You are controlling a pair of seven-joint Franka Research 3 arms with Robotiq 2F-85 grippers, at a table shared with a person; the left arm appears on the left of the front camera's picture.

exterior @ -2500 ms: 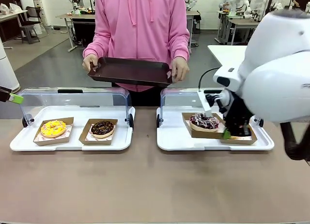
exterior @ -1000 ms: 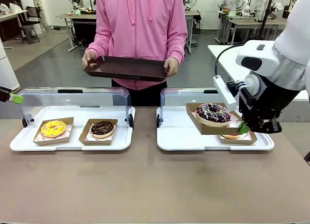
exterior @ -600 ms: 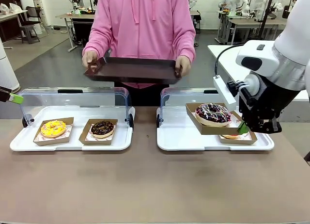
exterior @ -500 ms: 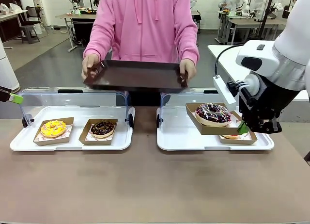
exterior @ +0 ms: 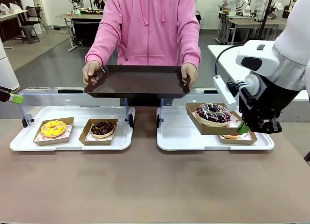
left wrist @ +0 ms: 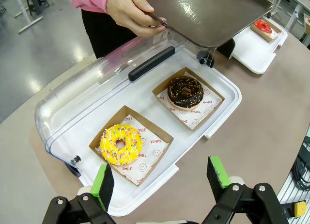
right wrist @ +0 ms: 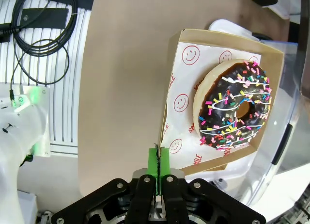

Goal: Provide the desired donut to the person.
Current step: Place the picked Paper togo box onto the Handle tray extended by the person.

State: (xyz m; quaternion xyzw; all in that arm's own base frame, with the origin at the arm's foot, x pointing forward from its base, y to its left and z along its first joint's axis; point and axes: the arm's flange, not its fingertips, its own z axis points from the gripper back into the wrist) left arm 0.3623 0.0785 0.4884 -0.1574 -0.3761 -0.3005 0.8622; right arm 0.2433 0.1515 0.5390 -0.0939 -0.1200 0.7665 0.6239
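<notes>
The right gripper [right wrist: 158,158] stayed pinched shut on the rim of the brown cardboard tray [right wrist: 180,73]. It held the round chocolate donut [exterior: 213,113], sprinkled face up and roughly level, above the white plastic tray [exterior: 174,136], higher than before. The left gripper [left wrist: 161,176] hung spread wide near the yellow donut [left wrist: 121,144]. The person [exterior: 147,25] had lowered the glossy dark tray [exterior: 138,81] nearer, above the clear lids [exterior: 72,100].

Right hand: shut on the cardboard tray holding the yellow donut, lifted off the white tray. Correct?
No: the cardboard tray in the shut right hand holds the chocolate sprinkled donut, lifted off the white tray; the right wrist view shows it.
</notes>
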